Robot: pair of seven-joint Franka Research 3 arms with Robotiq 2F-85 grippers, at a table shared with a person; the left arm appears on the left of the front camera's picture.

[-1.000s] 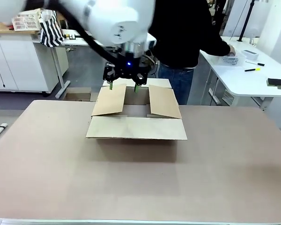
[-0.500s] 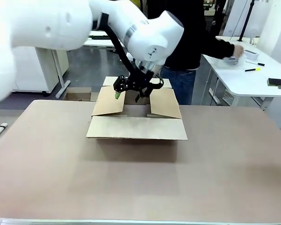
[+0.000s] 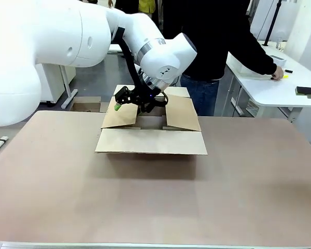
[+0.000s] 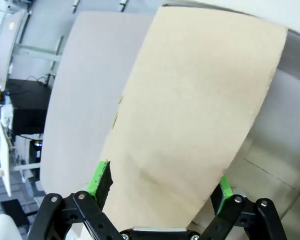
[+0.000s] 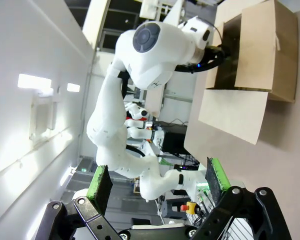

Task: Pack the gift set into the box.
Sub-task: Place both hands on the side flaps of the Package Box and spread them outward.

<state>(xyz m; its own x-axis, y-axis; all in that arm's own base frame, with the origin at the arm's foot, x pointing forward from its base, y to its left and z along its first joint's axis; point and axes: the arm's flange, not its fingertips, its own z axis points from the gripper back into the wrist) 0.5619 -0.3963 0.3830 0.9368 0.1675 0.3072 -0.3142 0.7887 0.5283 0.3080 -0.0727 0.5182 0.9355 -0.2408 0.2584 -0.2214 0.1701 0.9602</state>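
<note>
The box (image 3: 150,141) is a shallow brown carton at the table's middle far side, its four flaps spread open. My left gripper (image 3: 127,106) hangs tilted over the box's left flap (image 3: 119,116), fingers apart. In the left wrist view that flap (image 4: 190,110) spans the space ahead of the open left gripper (image 4: 161,187), and nothing is held. My right gripper (image 5: 158,182) is open and empty, far from the box (image 5: 260,55), looking at it and at the left arm. The gift set is out of view.
A person in a dark top stands behind the box, one hand (image 3: 276,74) on the white side table (image 3: 280,91) at the right. The brown tabletop (image 3: 155,202) stretches wide in front of the box.
My left gripper has swung from upright above the box's back edge to a tilted pose, lower and leftward over the left flap. The person's hand slid right along the side table.
</note>
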